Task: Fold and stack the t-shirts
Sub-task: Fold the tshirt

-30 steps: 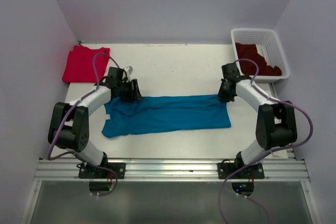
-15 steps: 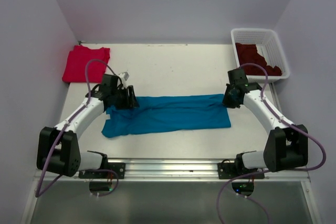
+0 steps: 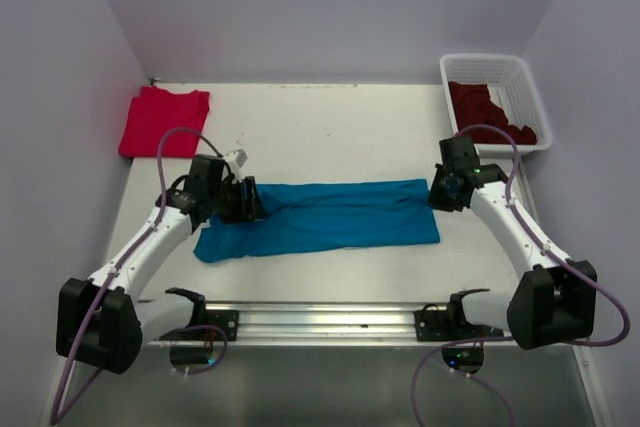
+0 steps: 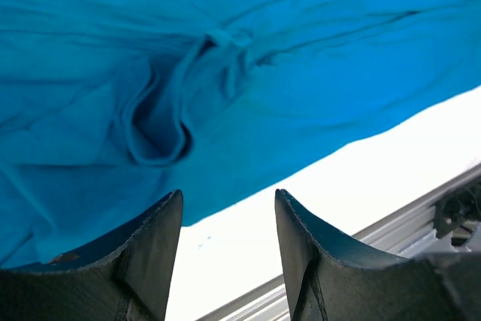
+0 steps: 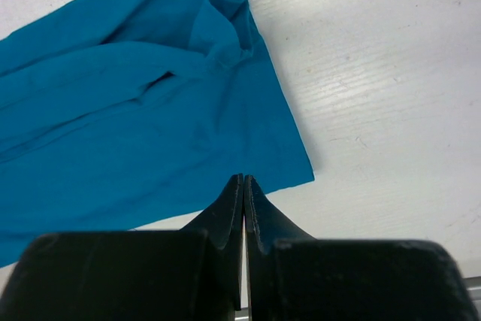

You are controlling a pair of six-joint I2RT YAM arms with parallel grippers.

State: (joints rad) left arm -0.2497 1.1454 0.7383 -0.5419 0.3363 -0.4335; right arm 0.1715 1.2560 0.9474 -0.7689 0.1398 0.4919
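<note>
The white bench (image 3: pixel 330 127) stands inside pale lavender walls, with a rail along its near edge.

**Jaws.** The left jaws stand partly open and empty. In the left wrist view they sit just above the crumpled left end of the teal t-shirt (image 3: pixel 320 217). The right jaws are pressed fully together with no cloth between them. In the right wrist view their tip sits at the near edge of the shirt, beside its right corner.

**Work piece.** The teal t-shirt lies on the middle of the bench as a long band, apparently already folded lengthwise. Its right end is square. Its left end is wider and rumpled.

**Other items.** A folded red t-shirt (image 3: pixel 160 119) lies at the far left corner. Dark maroon t-shirts (image 3: pixel 490 112) sit in the white basket (image 3: pixel 480 62) at the far right.

**Procedure (judged).** The likely step is a crosswise fold of the band.
1. Open the right jaws before descending.
2. Grip every layer at the end corners, not the top layer alone.
3. Smooth or tension the rumpled left end first, so that creases are not folded in.
4. Carry the gripped end low and level, and align the edges before release.
</note>
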